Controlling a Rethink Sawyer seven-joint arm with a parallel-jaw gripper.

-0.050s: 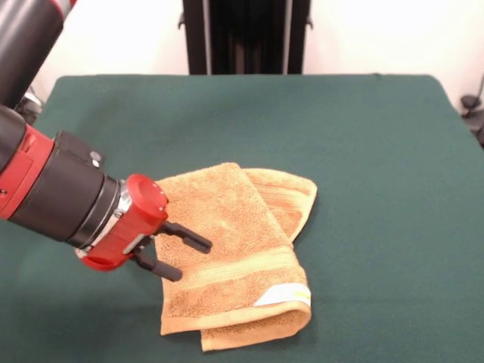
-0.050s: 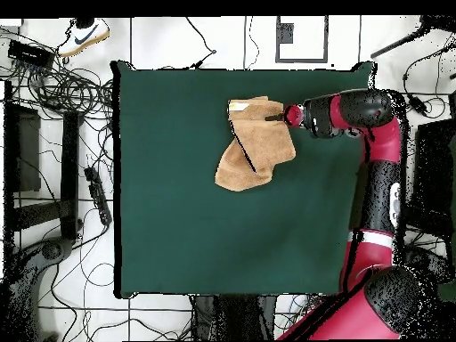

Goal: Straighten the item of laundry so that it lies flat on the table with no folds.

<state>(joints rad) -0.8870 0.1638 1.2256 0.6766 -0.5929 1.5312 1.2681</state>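
Front view: arm low, near-horizontal; hand [image 1: 189, 257] fingers spread, empty, over folded towel [image 1: 234, 257] edge.

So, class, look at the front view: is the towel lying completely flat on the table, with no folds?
No: the towel is folded over on itself, one layer overlapping another on the table.

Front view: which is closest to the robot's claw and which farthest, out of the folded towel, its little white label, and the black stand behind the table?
1. The towel: right at the gripper, whose open fingers reach over its left edge.
2. The white label: on the towel's lower right corner, across the cloth.
3. The black stand: top centre, beyond the table.
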